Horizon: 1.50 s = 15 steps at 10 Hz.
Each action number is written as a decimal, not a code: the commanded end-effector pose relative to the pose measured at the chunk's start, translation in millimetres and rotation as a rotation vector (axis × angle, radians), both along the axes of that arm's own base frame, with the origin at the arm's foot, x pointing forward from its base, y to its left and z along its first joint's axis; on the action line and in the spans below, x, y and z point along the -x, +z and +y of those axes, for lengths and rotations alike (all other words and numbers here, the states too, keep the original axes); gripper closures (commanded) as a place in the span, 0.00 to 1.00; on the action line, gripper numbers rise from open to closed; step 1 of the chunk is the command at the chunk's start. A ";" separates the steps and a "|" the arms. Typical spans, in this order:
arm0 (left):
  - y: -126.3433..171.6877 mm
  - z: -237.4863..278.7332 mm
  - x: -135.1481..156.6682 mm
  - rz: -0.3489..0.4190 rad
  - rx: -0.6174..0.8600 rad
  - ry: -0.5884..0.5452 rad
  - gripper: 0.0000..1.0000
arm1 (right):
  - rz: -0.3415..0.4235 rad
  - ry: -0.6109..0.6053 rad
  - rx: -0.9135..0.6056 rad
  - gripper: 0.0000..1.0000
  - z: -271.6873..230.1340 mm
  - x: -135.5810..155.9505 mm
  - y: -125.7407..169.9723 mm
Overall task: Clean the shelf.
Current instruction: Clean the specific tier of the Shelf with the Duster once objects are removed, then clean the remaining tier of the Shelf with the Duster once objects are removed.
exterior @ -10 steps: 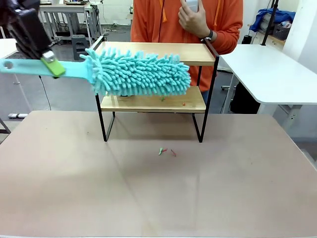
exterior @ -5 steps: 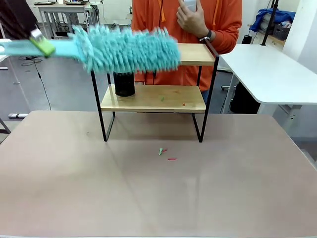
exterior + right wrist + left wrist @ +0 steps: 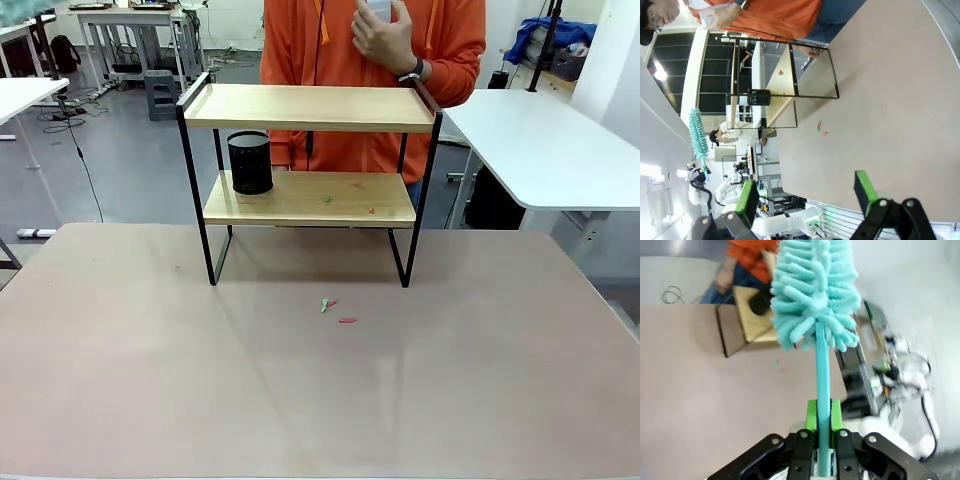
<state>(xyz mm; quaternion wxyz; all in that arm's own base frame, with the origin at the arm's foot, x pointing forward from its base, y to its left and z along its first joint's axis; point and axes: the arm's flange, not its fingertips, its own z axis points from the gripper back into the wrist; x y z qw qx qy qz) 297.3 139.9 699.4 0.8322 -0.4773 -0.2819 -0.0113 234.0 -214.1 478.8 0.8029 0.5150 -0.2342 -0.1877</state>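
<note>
Remotely, I am keeping the left tool point(image 3: 824, 421) clamped tight on the teal handle of a fluffy duster point(image 3: 815, 295), which is pointing away from the wrist, well apart from the shelf point(image 3: 310, 106). The right tool point(image 3: 807, 197) is hanging spread wide with nothing between its green pads. The shelf is standing at the far middle of the tabletop point(image 3: 300, 400), just in front of a person point(image 3: 450, 50) in an orange top who is raising one hand. Its upper board is looking bare to me. On the lower board a black mesh cup point(image 3: 250, 162) is sitting toward the left, and a green speck point(image 3: 326, 198) and a red speck point(image 3: 371, 210) are lying to its right. A green scrap point(image 3: 325, 304) and a red scrap point(image 3: 347, 320) are resting on the tabletop in front of the frame. I am judging the job as partly done: the top tier seems finished, while the lower tier is wanting another sweep around the cup.
</note>
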 end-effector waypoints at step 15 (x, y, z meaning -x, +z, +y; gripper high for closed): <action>-123.6 -0.2 -40.9 0.132 -0.145 0.504 0.88 | -0.034 0.002 -0.002 0.00 -0.9 -2.2 2.2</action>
